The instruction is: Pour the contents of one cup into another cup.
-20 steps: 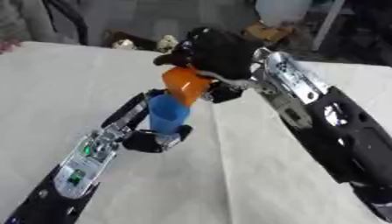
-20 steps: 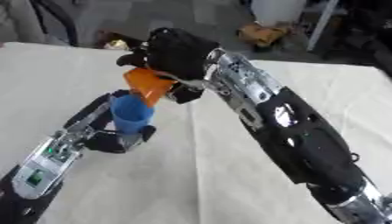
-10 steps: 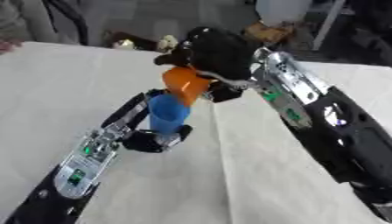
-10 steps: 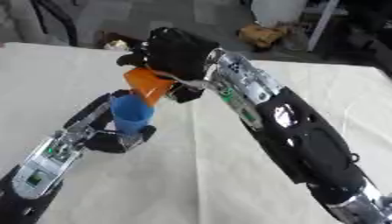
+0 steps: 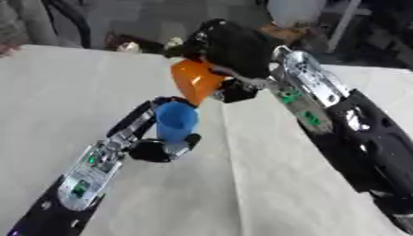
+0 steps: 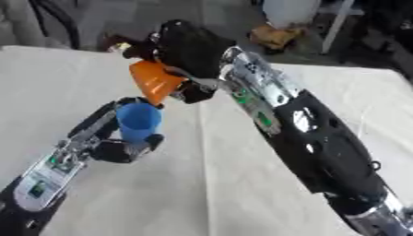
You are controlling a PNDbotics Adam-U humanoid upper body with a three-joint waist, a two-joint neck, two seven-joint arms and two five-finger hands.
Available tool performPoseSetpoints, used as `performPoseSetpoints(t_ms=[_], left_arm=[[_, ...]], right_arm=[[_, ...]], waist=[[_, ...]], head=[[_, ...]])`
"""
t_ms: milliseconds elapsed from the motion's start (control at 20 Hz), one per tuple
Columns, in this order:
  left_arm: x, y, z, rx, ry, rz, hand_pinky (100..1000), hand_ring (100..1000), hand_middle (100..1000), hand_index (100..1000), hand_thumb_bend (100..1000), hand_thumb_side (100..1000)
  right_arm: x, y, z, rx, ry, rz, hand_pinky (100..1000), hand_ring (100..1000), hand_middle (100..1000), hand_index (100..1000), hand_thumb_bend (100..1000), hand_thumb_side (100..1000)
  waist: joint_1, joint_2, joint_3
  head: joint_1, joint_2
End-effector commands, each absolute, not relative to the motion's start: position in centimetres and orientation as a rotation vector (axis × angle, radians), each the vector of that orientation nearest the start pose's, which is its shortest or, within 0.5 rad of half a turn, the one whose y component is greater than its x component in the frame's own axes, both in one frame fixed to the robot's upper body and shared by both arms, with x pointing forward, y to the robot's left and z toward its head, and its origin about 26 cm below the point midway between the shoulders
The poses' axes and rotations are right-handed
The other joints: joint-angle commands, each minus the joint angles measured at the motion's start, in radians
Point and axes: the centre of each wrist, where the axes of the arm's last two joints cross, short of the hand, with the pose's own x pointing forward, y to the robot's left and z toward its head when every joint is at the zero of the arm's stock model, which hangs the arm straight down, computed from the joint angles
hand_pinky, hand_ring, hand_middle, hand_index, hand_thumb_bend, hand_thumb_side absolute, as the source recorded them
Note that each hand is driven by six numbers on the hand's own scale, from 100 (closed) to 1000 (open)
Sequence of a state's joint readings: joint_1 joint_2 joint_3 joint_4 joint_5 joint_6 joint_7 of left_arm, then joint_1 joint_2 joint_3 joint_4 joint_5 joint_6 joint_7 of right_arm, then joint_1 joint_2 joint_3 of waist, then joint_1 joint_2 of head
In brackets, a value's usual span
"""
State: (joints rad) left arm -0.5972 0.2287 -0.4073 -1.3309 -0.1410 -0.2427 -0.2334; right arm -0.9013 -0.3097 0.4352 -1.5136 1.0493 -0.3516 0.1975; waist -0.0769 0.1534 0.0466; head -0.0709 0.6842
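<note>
- Showing mid-pour stage, near to far; receiving cup held up, pouring cup tipped over it.
- Left arm: black w/ silver joints, enters from lower-left corner, runs diagonally up over the pale cloth-covered table [image 5: 266,184].
- Left hand [image 5: 161,148]: fingers curled round the base of the upright blue plastic cup [image 5: 176,120]; cup stands in the grip above the table, mouth facing up. Its base doesn't touch the cloth.
- Right arm: comes in from lower-right, forearm w/ silver plates and green marks, reaching up and leftward.
- Right hand [image 5: 230,48]: fingers wrapped round the orange plastic cup [image 5: 196,82], which is tilted steeply, its lower end just above and touching or nearly touching the blue cup's rim.
- Contents: no stream or material visible btwn cups; inside of blue cup partly shown.
- Progress (judged): both cups grasped, aligned, tilt begun – done. Left: finishing the tip until the orange cup is emptied, then righting it and setting both down.
- Far edge: clutter beyond the table, incl. small brownish objects; unrelated to task.
</note>
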Motion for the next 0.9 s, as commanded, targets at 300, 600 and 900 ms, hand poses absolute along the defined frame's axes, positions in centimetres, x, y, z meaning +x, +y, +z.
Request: performPoseSetpoints(t_ms=[300,600,900], left_arm=[[39.1,17.2,8.4,-0.031,-2.007,-1.125,636,960,728,958,880,559],[39.1,18.7,9.1,0.075,-2.09,-1.195,804,1000,915,1000,1000,705],[38.9,19.3,8.6,0.17,-2.098,-1.24,794,1000,915,1000,1000,745]], right_arm=[[39.1,-12.3,25.4,0.986,2.514,-1.903,684,364,354,889,100,100],[39.0,-12.8,25.5,0.965,2.582,-1.894,684,360,348,887,100,100],[39.2,-13.3,25.0,0.964,2.658,-1.882,684,343,329,881,100,100]], waist=[[0.009,-0.016,-0.005],[0.012,-0.015,-0.008],[0.017,-0.015,-0.004]], head=[[0.005,0.003],[0.006,0.006],[0.006,0.008]])
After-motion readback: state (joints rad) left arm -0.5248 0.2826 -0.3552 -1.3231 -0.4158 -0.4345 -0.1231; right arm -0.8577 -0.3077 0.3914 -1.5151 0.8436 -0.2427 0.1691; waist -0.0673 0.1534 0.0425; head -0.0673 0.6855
